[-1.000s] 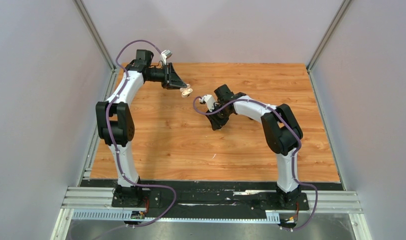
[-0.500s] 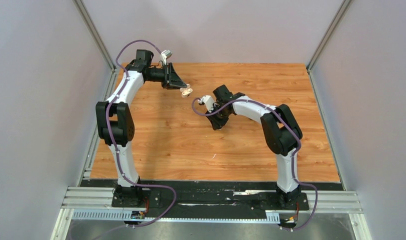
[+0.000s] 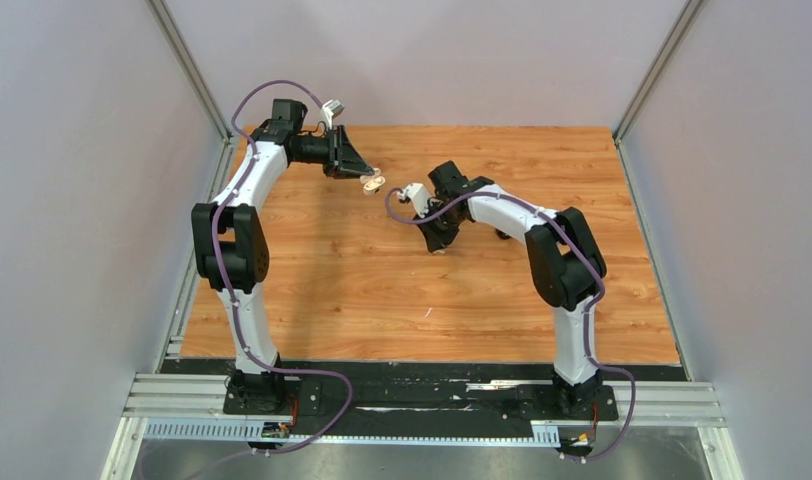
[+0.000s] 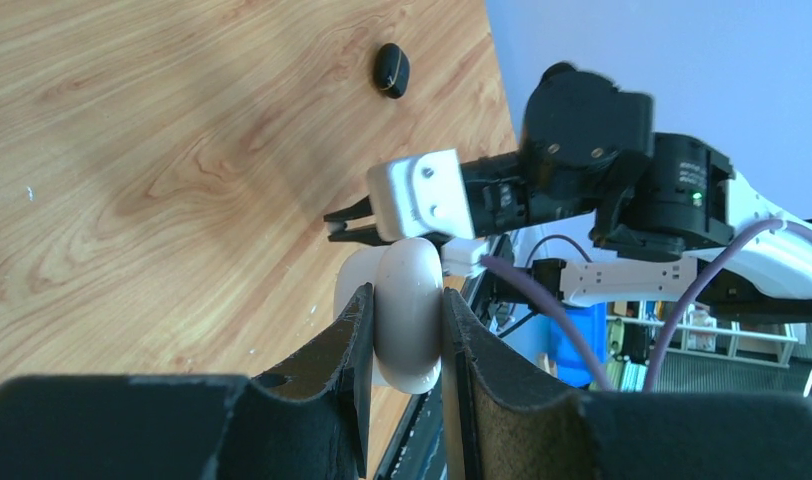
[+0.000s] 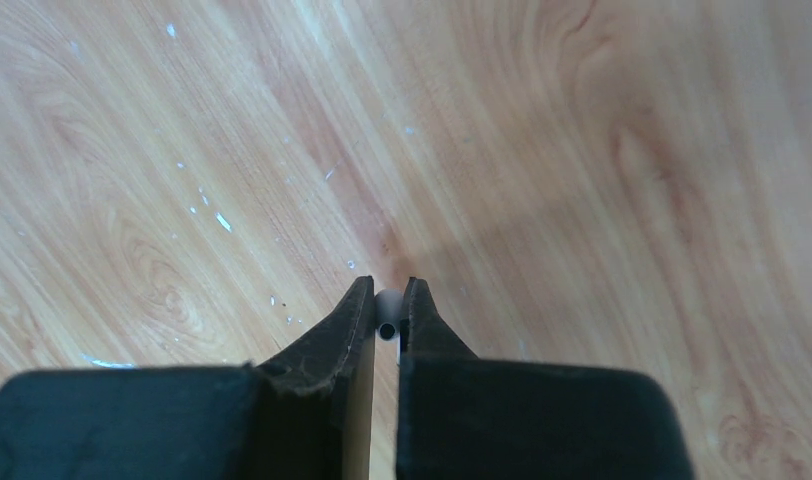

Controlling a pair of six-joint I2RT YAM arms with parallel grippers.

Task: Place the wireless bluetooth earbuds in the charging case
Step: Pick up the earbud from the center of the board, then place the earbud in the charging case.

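We see L pincer (image 4: 406, 300) clamped on the white charging case (image 4: 402, 345) above the table (image 4: 132, 150). R pincer (image 5: 388, 290), low nr the wood, pinches a white earbud (image 5: 387, 308). A black earbud (image 4: 390, 70) case lies apart.

Warm grain, pale and dark plastics.
The table (image 3: 362, 290) shows orange-brown wavy grain; the charging case (image 4: 407, 320) is cream; a white earbud (image 5: 387, 305) and a black earbud (image 4: 390, 70) case differ.

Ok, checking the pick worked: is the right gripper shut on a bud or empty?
Shut on a white earbud: in the wrist view the right gripper pinches it between its fingertips.
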